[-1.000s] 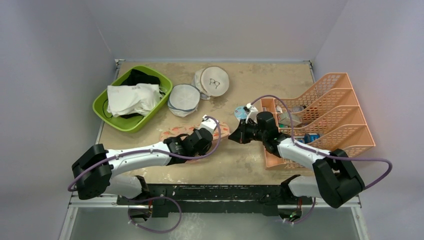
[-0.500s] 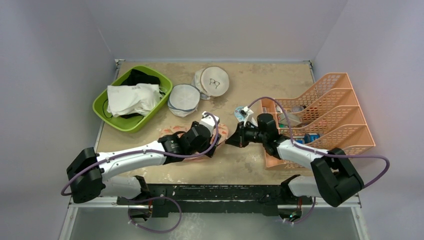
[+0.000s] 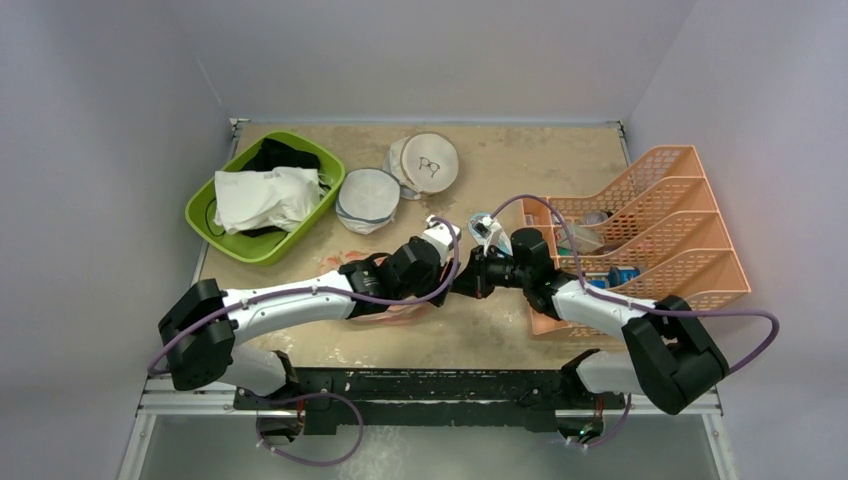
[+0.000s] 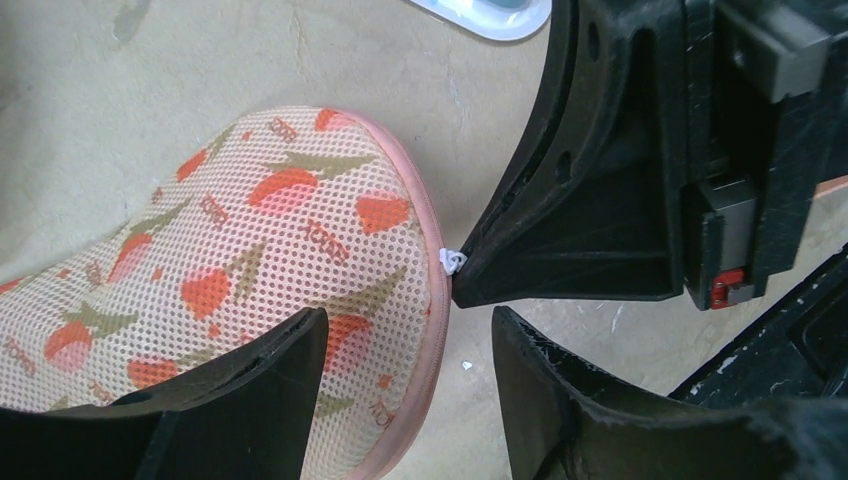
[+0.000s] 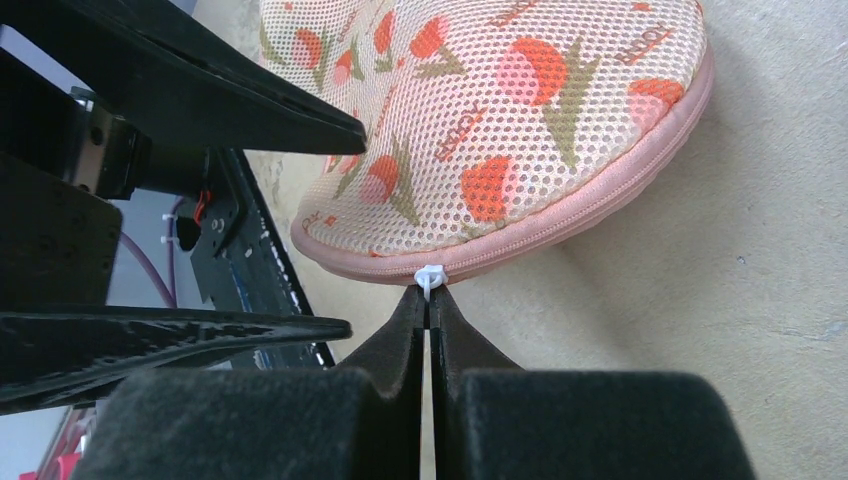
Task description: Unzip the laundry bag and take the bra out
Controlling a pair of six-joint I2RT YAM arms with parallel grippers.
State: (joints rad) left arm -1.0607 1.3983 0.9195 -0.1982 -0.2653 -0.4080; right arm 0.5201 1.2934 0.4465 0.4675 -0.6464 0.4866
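Note:
The laundry bag point(image 4: 250, 250) is held up off the table at its right end, pinkish mesh printed with orange-red flowers; its pink zip edge point(image 5: 560, 225) looks closed. In the top view the left arm covers most of the laundry bag point(image 3: 398, 312). My right gripper point(image 5: 428, 296) is shut on the small white zip pull point(image 5: 428, 277) at the bag's right end. My left gripper point(image 4: 408, 318) is open, one finger over the mesh and the other over bare table, its jaws either side of the bag's rim just short of the right gripper point(image 4: 600, 200). The bra is hidden.
A green tub point(image 3: 214, 232) of white and black garments sits at the back left. A round white-grey mesh bag point(image 3: 368, 198) and a round white bag with a glasses drawing point(image 3: 430, 163) lie behind. An orange rack point(image 3: 650, 225) stands on the right, with a small blue-white item point(image 3: 483, 223) beside it.
My left gripper has opened and moved right along the bag to its end, next to the right gripper. The right gripper stayed shut on the pull and edged slightly left.

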